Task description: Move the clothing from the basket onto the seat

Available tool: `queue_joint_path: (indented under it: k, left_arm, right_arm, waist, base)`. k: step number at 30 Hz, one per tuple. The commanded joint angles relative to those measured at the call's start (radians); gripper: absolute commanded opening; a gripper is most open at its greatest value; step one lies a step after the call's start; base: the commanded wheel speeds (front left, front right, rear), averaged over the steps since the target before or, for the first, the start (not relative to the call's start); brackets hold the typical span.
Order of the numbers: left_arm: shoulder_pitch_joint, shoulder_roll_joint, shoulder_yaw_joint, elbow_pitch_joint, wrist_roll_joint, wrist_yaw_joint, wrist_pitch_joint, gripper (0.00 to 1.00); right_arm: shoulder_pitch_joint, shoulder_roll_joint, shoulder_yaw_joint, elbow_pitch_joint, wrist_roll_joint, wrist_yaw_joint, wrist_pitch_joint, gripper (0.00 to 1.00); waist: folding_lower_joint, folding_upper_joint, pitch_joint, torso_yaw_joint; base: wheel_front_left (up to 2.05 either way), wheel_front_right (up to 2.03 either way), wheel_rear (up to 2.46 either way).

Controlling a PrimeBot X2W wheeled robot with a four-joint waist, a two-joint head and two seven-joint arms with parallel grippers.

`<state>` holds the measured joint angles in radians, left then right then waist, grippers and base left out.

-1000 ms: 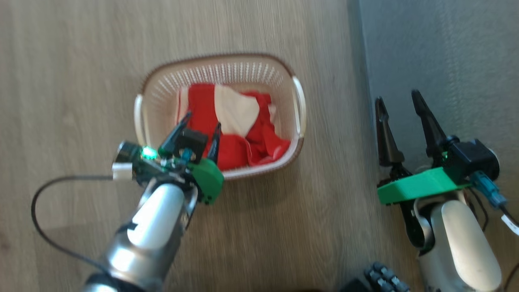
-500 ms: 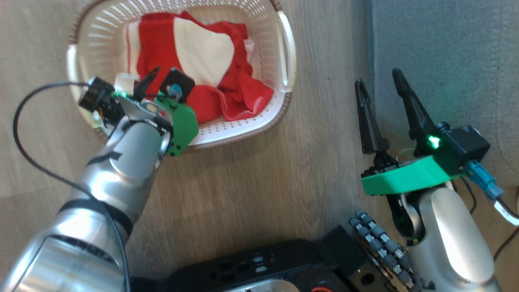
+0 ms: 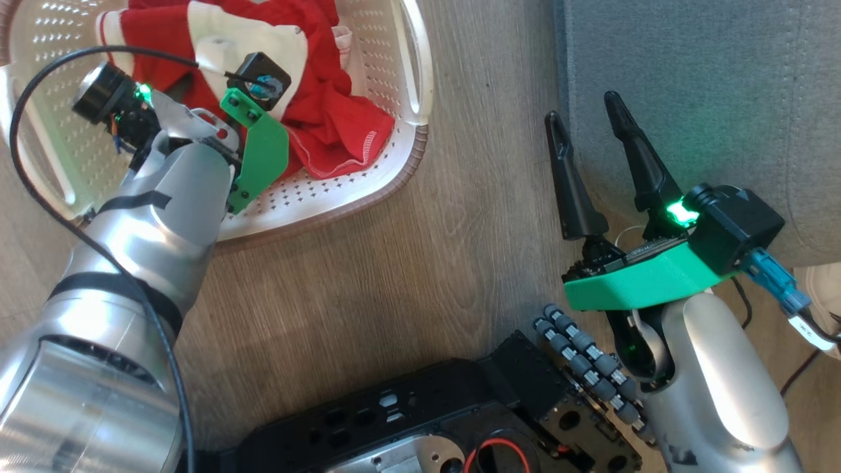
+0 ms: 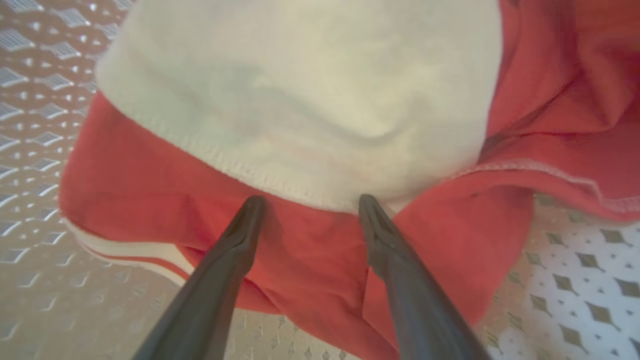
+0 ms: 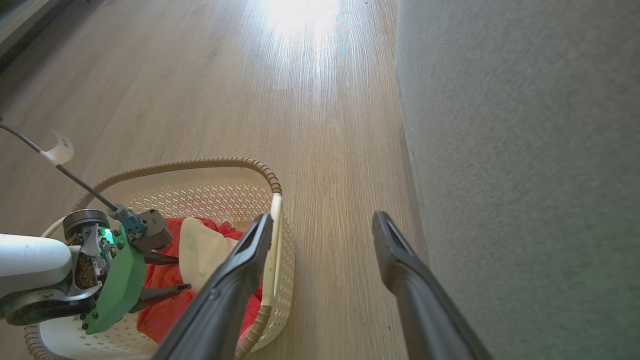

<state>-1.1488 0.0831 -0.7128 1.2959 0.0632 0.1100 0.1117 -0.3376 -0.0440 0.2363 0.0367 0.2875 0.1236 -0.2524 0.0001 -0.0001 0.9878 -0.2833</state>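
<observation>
"Clothing (image 3: 315,125) out yet, or is all of it in the basket (image 3: 341,190)?"

"All in the basket. It's a red heap with a white panel (image 4: 310,90) on top. The basket stands on the wooden floor (image 3: 394,276) beside the grey seat (image 3: 690,79), with a strip of floor between them. Nothing lies on the seat."

"So what changed in the last second?"

"Two things, mainly. The head camera dipped, so the basket slid to the upper left of its view and the robot's black base (image 3: 420,427) came in at the bottom. That is the camera moving, not the basket. The left gripper (image 4: 310,202) really did travel, though. A second ago it was over the basket's near rim. Now it is down inside, with the tips at the seam where the white panel meets red cloth."

"Holding anything?"

"No. Its jaws stand fully open, closed on nothing. Whether the tips press into the fabric I cannot tell."

"And the other arm?"

"The right gripper (image 3: 581,107) has also moved down by the seat's edge, jaws wide and empty."

"Meaning?"

"I judge the reach is done and the pinch comes next. The cloth is loose and folded, so closing here may catch only the top layer."
</observation>
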Motion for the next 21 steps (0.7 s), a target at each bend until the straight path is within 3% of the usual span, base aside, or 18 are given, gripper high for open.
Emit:
queue_joint_path:
  k: [1,8,15,16,17,18,21]
  left_arm:
    - [0.004,0.024,0.000,-0.007,0.010,0.007,0.026,1.00]
    - [0.007,0.030,-0.010,-0.006,-0.004,-0.028,0.150,1.00]
    - [0.014,0.028,-0.022,-0.005,-0.012,-0.038,0.187,1.00]
    - [0.018,0.029,-0.021,-0.005,-0.016,-0.042,0.194,0.82]
    - [0.021,0.031,-0.024,-0.005,-0.017,-0.046,0.197,0.25]
    - [0.022,0.033,-0.026,-0.005,-0.018,-0.048,0.197,0.00]
    - [0.026,0.038,-0.028,-0.005,-0.025,-0.050,0.191,0.00]
  right_arm:
    - [0.046,-0.006,0.023,-0.027,0.009,0.007,-0.009,1.00]
    - [0.049,-0.006,0.034,-0.025,0.011,0.007,-0.009,1.00]
    - [0.051,-0.006,0.037,-0.030,0.010,0.007,-0.009,1.00]
    - [0.051,-0.006,0.038,-0.030,0.009,0.007,-0.009,1.00]
    - [0.051,-0.006,0.038,-0.030,0.007,0.007,-0.009,1.00]
    - [0.051,-0.006,0.038,-0.030,0.006,0.007,-0.009,1.00]
    - [0.047,-0.006,0.041,-0.034,0.002,0.007,-0.009,1.00]
  waist:
    - [-0.0001,0.0001,0.003,-0.004]
    - [-0.0001,0.0001,0.007,-0.010]
    - [-0.0001,0.0001,0.011,-0.013]
    - [-0.0001,0.0001,0.011,-0.013]
    - [-0.0001,0.0001,0.011,-0.014]
    - [-0.0001,0.0001,0.011,-0.014]
    - [-0.0001,0.0001,0.011,-0.013]
  base:
    - [0.00,0.00,0.00]
    - [0.00,0.00,0.00]
    - [0.00,0.00,0.00]
    - [0.00,0.00,0.00]
    - [0.00,0.00,0.00]
    - [0.00,0.00,0.00]
    - [0.00,0.00,0.00]
